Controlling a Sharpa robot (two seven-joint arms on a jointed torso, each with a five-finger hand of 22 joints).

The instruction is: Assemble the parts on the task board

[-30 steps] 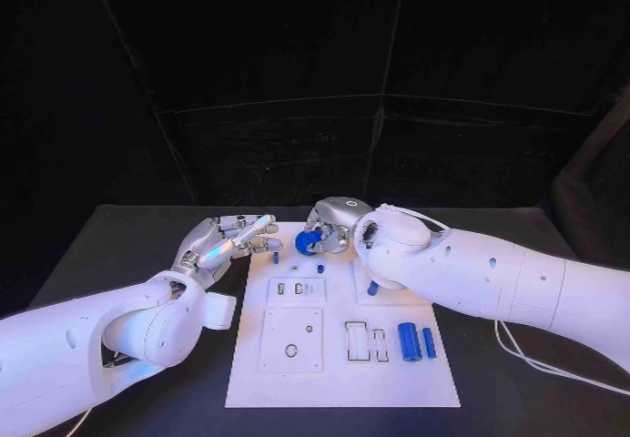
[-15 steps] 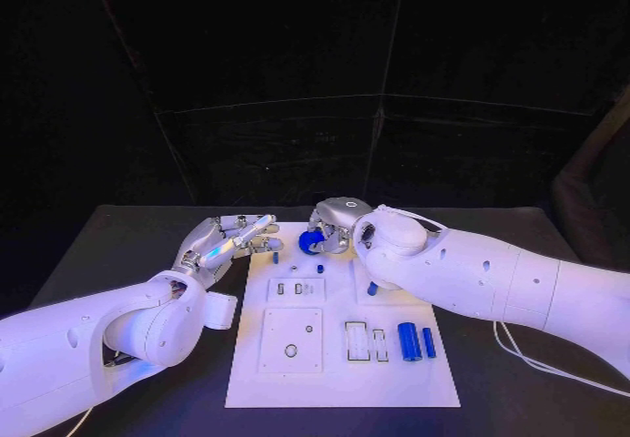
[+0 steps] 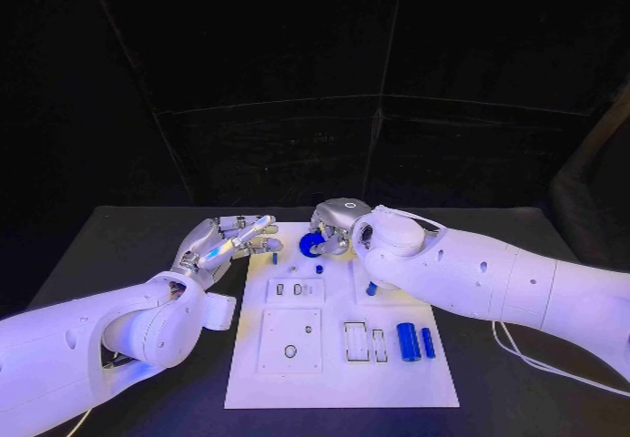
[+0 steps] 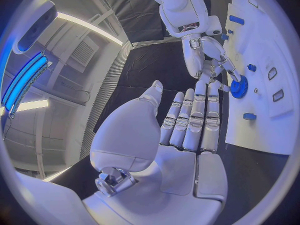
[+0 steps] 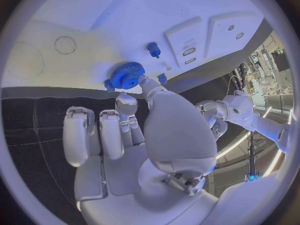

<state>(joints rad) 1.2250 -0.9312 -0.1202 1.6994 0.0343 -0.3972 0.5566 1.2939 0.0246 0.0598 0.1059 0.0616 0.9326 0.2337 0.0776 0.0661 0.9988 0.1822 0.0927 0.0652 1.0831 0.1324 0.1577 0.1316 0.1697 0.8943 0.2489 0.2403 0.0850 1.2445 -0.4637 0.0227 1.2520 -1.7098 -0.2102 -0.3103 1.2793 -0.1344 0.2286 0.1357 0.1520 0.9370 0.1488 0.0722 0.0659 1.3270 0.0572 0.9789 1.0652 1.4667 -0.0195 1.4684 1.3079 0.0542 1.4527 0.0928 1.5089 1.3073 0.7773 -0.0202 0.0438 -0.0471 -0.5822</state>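
The white task board (image 3: 341, 364) lies in the middle of the table. My right hand (image 3: 336, 221) pinches a blue toothed gear (image 3: 311, 242) between thumb and a finger at the board's far end; the right wrist view shows the gear (image 5: 128, 76) close over the board's surface (image 5: 94, 15). Whether it touches the board I cannot tell. A small blue peg (image 3: 320, 269) stands just in front of the gear. My left hand (image 3: 234, 239) hovers open beside the board's far left corner, fingers (image 4: 194, 117) straight and together, holding nothing. From the left wrist the gear (image 4: 239, 86) appears past those fingertips.
Two blue cylinders (image 3: 416, 341) lie side by side on the board's right part. Another blue piece (image 3: 371, 289) sits under my right forearm, and a small one (image 3: 275, 258) near the left hand. Rectangular slots (image 3: 357, 340) and a raised plate (image 3: 291, 340) mark the near half.
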